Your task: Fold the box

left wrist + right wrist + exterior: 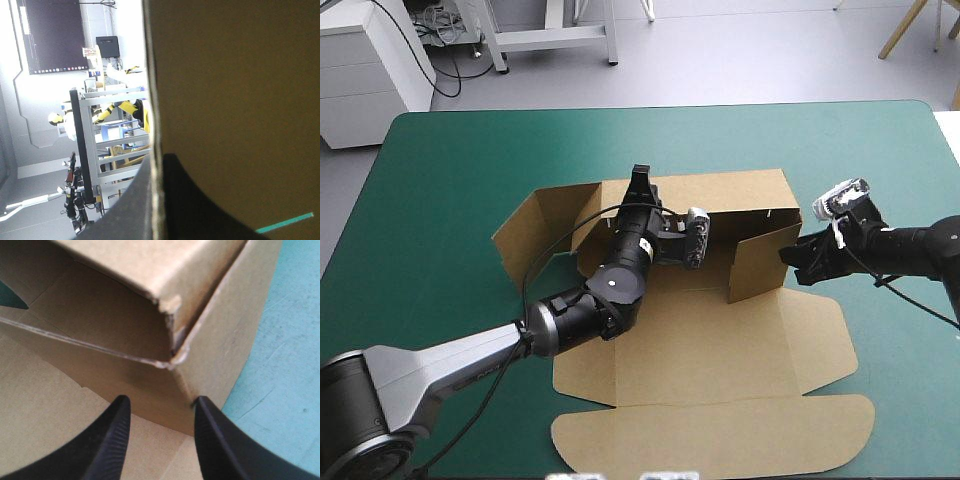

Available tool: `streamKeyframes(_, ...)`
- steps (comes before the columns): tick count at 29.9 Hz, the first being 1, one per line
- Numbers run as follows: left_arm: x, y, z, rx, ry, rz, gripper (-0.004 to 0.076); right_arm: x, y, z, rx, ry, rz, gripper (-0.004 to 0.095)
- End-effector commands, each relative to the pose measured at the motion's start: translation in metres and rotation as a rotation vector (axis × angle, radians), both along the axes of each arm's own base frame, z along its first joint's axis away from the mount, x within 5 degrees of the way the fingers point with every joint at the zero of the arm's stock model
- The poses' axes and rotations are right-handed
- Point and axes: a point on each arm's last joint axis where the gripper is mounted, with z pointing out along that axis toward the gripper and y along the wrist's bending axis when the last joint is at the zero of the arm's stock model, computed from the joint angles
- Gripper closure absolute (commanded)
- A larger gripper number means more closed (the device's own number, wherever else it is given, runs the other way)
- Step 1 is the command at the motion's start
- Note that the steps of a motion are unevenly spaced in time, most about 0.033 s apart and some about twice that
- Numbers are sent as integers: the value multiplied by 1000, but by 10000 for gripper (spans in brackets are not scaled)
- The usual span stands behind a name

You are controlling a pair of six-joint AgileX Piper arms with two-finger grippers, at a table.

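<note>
Brown board, half raised into a tray, lies about the middle of the teal-green desk. The box has its floor flat, its far wall standing upright and its lid spread flat on the near side. At the box's left end a side flap stands splayed outward, tilted rather than square. At the box's right end the side wall stands upright and angles in over the floor.

The left arm reaches across the box's floor to the near edge of the raised top panel, toward that panel's left part. The left jaws are all but closed on that edge. In the left wrist view the box runs edge-on between the two black fingers, one on each face of the board.

The right arm stands just outside the box's right end. The right jaws are level with the outer corner of the side wall there, parted and holding nothing. In the right wrist view the fingers stand apart with the box's corner just ahead of the gap. Whether they touch it cannot be told. At that corner the board's edge is slightly dented and the folded layers gape a little.
</note>
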Motion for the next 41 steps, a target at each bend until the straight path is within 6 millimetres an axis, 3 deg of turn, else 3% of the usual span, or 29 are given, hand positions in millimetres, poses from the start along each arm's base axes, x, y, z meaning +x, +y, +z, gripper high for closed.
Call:
streamKeyframes(1,-5,2,26,-46,-68,-31,734,-3,5,17,62,-80,9,337)
streamKeyframes(3,-5,2,26,-46,-68,-31,734,-4,5,15,73,-75,7,233)
streamKeyframes(5,-5,2,26,-46,-68,-31,734,-4,5,14,69,-73,8,192)
streamKeyframes(11,-5,2,26,-45,-68,-34,734,-1,6,16,88,-108,4,198)
streamKeyframes(16,-5,1,26,-44,-67,-39,734,4,23,8,49,-109,73,197)
streamKeyframes(20,-5,2,25,15,-82,-49,734,12,33,5,19,-130,26,204)
streamKeyframes(26,-5,2,24,42,-82,-51,734,18,29,7,7,-160,-67,300)
streamKeyframes(41,-4,-1,17,75,-62,-62,734,20,28,8,15,-174,-99,581)
